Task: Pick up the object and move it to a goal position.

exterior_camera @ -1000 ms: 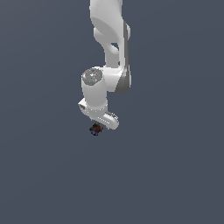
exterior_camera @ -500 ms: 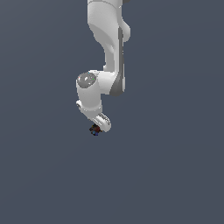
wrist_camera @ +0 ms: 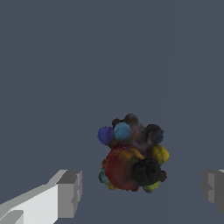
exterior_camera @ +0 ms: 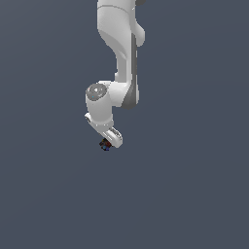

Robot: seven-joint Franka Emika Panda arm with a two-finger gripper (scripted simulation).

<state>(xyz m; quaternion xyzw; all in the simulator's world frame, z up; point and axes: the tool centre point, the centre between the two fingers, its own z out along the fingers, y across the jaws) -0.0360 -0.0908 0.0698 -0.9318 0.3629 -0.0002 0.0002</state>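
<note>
The object is a small dark lump with red, blue, yellow and orange bumps, lying on the flat grey ground. In the wrist view my gripper is open. One grey fingertip and the other fingertip stand on either side of the lump, with a gap on each side. In the exterior view the object peeks out just under the white hand, and the gripper is right over it. The fingers themselves are hidden there.
The white arm comes down from the top of the exterior view. All around lies plain grey ground with no other object, edge or marker in sight.
The arm's wrist has sunk a little and the hand has settled closer over the object. The object has stayed at about the same spot.
</note>
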